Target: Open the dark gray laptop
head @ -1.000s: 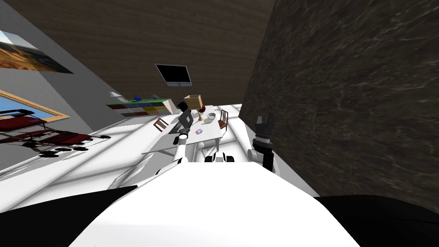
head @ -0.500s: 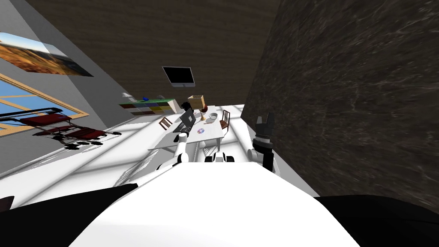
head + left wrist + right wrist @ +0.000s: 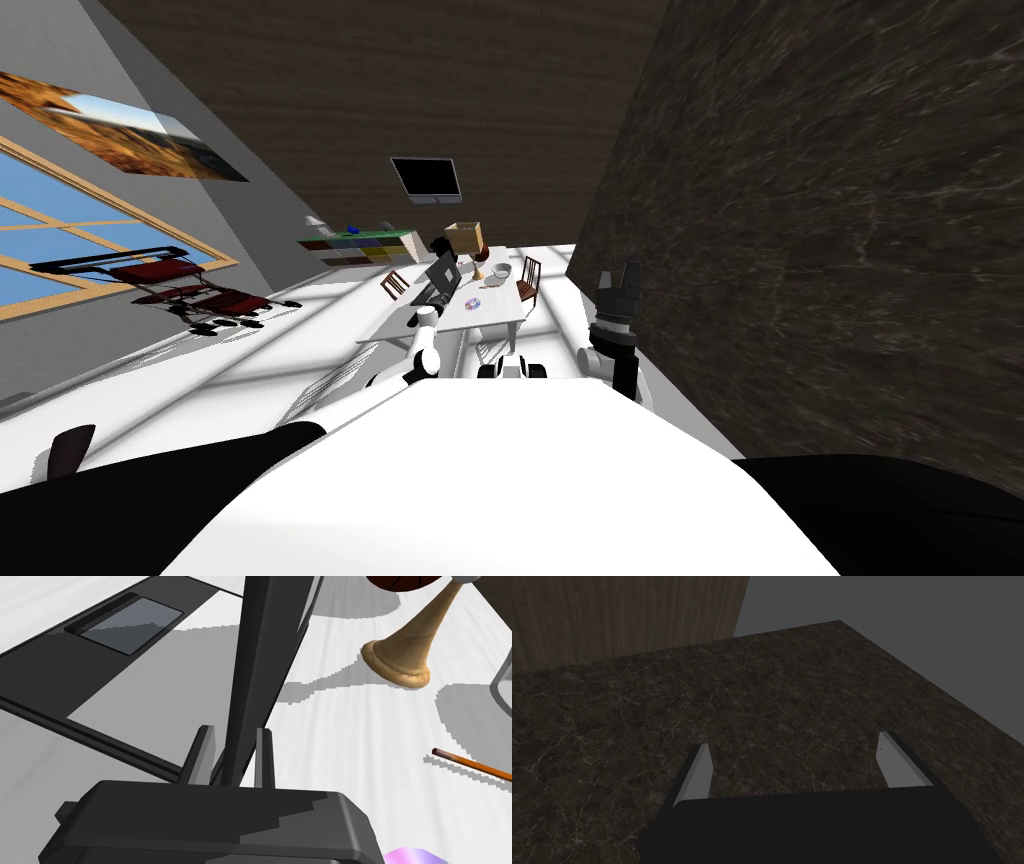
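Observation:
The dark grey laptop (image 3: 441,274) sits on a white table (image 3: 497,318) ahead of me, its lid raised steeply. In the left wrist view the lid (image 3: 265,651) runs edge-on between my fingers, with the base and its trackpad (image 3: 130,623) lying flat beside it. My left gripper (image 3: 232,748) is open around the lid's edge, neither finger (image 3: 200,751) pressing its faces. In the head view the left gripper (image 3: 425,301) reaches over the table's near side. My right gripper (image 3: 797,768) stands open with nothing in it, held up (image 3: 618,285) beside a dark marbled wall.
On the table past the laptop stand a wooden lamp base (image 3: 400,661), an orange pencil (image 3: 470,765), a disc (image 3: 472,303) and a bowl (image 3: 501,271). Chairs (image 3: 528,277) flank the table. A dark marbled wall (image 3: 830,230) runs close along my right. A red exercise machine (image 3: 185,290) stands at left.
My head view has swung, so the window and the red machine have slid rightward into the picture. The left gripper stays around the raised lid. The right arm has not moved.

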Controlling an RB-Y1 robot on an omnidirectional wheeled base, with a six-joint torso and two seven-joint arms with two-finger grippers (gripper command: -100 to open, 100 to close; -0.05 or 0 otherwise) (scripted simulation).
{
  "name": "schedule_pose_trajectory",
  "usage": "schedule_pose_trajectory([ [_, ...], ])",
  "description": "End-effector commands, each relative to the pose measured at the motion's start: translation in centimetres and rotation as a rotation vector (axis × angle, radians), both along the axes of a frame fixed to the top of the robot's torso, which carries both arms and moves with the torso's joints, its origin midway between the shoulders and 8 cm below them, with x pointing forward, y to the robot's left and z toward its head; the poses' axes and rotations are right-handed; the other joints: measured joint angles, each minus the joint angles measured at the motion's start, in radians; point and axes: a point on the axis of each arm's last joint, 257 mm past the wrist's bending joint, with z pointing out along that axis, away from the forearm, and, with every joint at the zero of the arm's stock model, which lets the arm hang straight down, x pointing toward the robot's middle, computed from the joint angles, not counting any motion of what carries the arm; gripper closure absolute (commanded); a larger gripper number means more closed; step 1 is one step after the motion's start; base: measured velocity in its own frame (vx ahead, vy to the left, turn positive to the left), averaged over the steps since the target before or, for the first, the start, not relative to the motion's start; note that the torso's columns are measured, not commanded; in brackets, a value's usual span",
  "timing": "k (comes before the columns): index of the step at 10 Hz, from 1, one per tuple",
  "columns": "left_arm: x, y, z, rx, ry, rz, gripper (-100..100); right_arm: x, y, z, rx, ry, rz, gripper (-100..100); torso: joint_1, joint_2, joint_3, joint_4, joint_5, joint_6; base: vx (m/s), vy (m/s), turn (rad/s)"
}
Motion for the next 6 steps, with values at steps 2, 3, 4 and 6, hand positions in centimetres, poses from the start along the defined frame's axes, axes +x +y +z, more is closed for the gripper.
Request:
schedule_pose_trajectory([
  [2, 0.9, -1.7, -0.9, -0.122, -0.012, -0.006, 100, 0.0, 0.0, 0.0, 0.000, 0.000, 0.000, 0, 0.001, 0.000, 0.000, 0.001, 0.000, 0.002, -0.021, 0.073, 0.022],
  [3, 1.2, -2.3, -1.2, -0.162, -0.016, -0.008, 100, 0.0, 0.0, 0.0, 0.000, 0.000, 0.000, 0, 0.003, 0.000, 0.000, 0.000, 0.001, 0.001, -0.035, 0.092, -0.003],
  [4, 1.2, -2.3, -1.2, -0.159, -0.014, -0.008, 100, 0.0, 0.0, 0.0, 0.000, 0.000, 0.000, 0, 0.002, 0.000, 0.000, -0.001, 0.001, 0.000, -0.017, 0.051, 0.001],
  [6, 1.7, -3.4, -1.8, -0.242, -0.022, -0.010, 100, 0.0, 0.0, 0.0, 0.000, 0.000, 0.000, 0, 0.000, -0.003, -0.002, -0.004, 0.001, 0.000, -0.012, 0.040, 0.022],
])
